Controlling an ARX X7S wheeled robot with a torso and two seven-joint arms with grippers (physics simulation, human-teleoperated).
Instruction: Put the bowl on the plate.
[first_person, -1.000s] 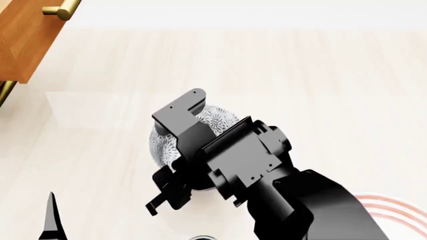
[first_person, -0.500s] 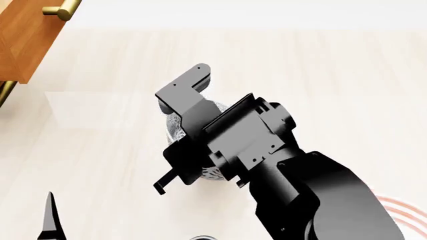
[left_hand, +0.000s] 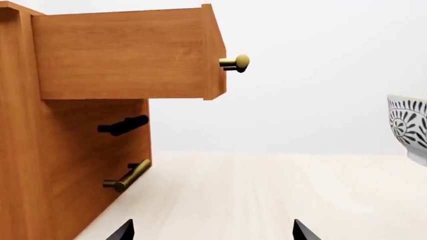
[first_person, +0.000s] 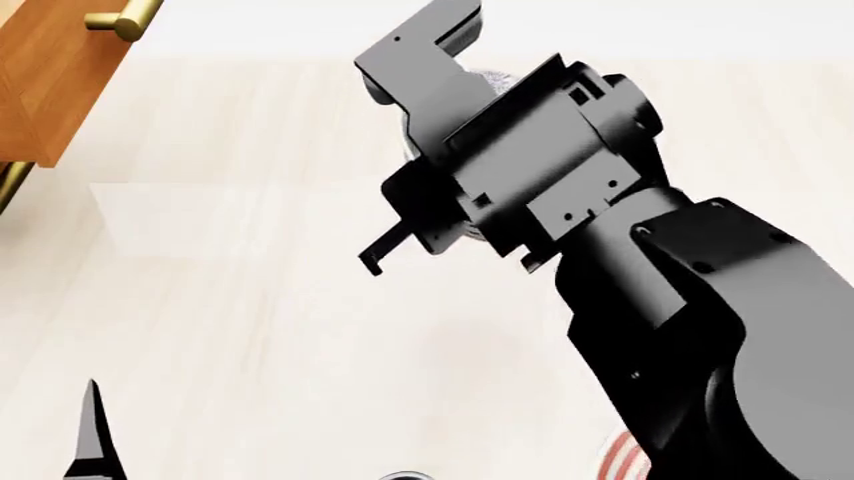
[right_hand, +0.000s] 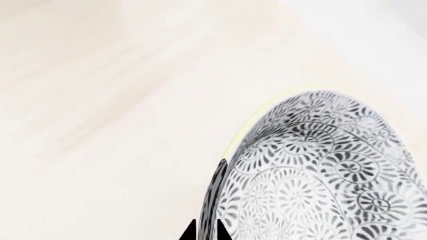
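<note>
The bowl (right_hand: 320, 175), white with a dense grey-blue floral pattern, hangs tilted above the pale wooden surface. My right gripper (right_hand: 205, 234) is shut on its rim, one fingertip inside and one outside. In the head view the right gripper (first_person: 390, 248) and its arm cover almost all of the bowl (first_person: 491, 77). The bowl's side (left_hand: 410, 130) also shows at the edge of the left wrist view, raised off the surface. Of the plate (first_person: 621, 458) only a sliver of red rings shows under the right arm. My left gripper (left_hand: 213, 232) is open, low and empty, well apart from the bowl.
A wooden cabinet (left_hand: 80, 150) stands to the left with its top drawer (left_hand: 127, 55) pulled out, a brass knob (left_hand: 235, 63) on it and a brass handle (left_hand: 127, 177) below. In the head view the drawer (first_person: 47, 80) sits at the far left.
My right gripper has risen with the bowl, which now hangs off the surface and farther up in the head view. The arm now hides more of the plate. The left gripper stayed put.
</note>
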